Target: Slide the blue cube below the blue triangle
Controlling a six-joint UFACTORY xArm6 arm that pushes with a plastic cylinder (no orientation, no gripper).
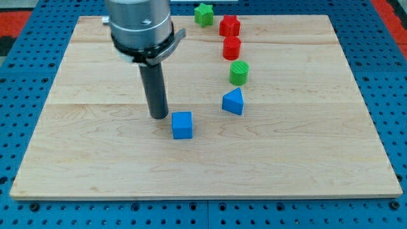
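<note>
The blue cube (182, 124) sits on the wooden board near the middle. The blue triangle (233, 102) lies to its upper right, about a block's width away. My tip (158, 116) stands on the board just left of the blue cube and slightly above it in the view, close to the cube's upper left corner; I cannot tell if it touches. The rod rises to the grey arm body at the view's top.
A green cylinder (239, 73) sits just above the blue triangle. A red cylinder (231, 48), a red star (229, 26) and a green star (203, 13) run up toward the board's top edge. The wooden board (95, 165) lies on a blue perforated table.
</note>
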